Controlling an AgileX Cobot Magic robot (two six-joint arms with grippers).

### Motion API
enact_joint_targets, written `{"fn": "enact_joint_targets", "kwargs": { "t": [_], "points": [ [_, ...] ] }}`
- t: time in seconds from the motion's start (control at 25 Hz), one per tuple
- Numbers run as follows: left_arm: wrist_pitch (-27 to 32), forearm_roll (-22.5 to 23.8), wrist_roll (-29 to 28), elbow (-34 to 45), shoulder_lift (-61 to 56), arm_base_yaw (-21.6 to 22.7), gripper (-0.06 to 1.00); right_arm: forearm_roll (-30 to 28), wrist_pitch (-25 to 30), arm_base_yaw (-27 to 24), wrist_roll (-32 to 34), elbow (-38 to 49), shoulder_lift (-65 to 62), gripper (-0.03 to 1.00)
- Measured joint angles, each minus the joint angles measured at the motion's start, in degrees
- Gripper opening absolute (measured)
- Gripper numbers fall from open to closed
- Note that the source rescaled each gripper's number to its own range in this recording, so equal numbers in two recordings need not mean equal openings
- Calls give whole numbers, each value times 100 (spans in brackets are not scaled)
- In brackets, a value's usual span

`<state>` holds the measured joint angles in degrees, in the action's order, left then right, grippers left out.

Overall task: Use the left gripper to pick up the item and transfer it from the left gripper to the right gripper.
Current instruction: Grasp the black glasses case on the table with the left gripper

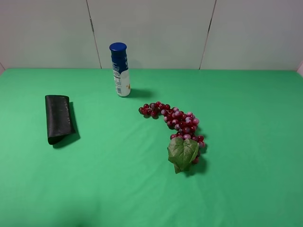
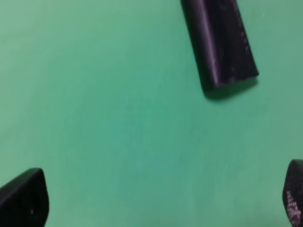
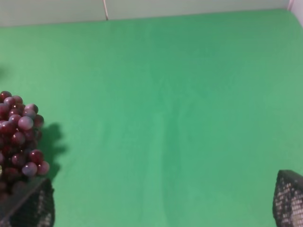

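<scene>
On the green bench, toward my left side: the item, one flat, elongated black case. It is soft and leathery with a dull sheen and faint pale scuffs, and one long edge is rounded like a fold. It lies flat and alone, held by nothing.

Left gripper: jaws spread wide and empty, with only two dark tips showing. The case's near end lies ahead of them and off to one side, not between them.

Right gripper: jaws likewise wide apart and empty, the tips faced with a mesh-like texture. Bare cloth lies between them.

Other stock:
- Bottle: upright white cylinder with a blue cap and printed label, at the back.
- Grape bunch: glossy red-purple beads in a curving trail, near the middle.
- Leaf: green, veined and crumpled, at the bunch's near end.

Step in hand, as I judge it: the first, the approach. Nothing is picked up and no handover has begun.

Next move calls for bringing my left jaws over the case, turning them to span its narrow width, then lowering to the cloth. The case looks thin and limp. I expect a pinch near mid-length to hold best, since a grip at one end would likely let it droop and give my right jaws poor purchase.
</scene>
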<state>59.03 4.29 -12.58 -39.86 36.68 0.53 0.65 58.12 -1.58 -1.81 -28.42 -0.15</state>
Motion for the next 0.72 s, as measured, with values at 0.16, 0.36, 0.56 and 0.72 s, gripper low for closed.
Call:
{"fn": "enact_joint_targets", "kwargs": {
  "t": [0.16, 0.36, 0.56, 0.72],
  "points": [
    [-203, -119, -148, -64, 814, 0, 100, 0, 0, 0, 0, 0, 0, 100],
    [-770, -325, -249, -64, 1847, 0, 100, 0, 0, 0, 0, 0, 0, 100],
    [-1301, -467, -487, -64, 2888, 0, 100, 0, 0, 0, 0, 0, 0, 100],
    [-1744, -620, -547, -64, 3693, 0, 100, 0, 0, 0, 0, 0, 0, 100]
  ]
}}
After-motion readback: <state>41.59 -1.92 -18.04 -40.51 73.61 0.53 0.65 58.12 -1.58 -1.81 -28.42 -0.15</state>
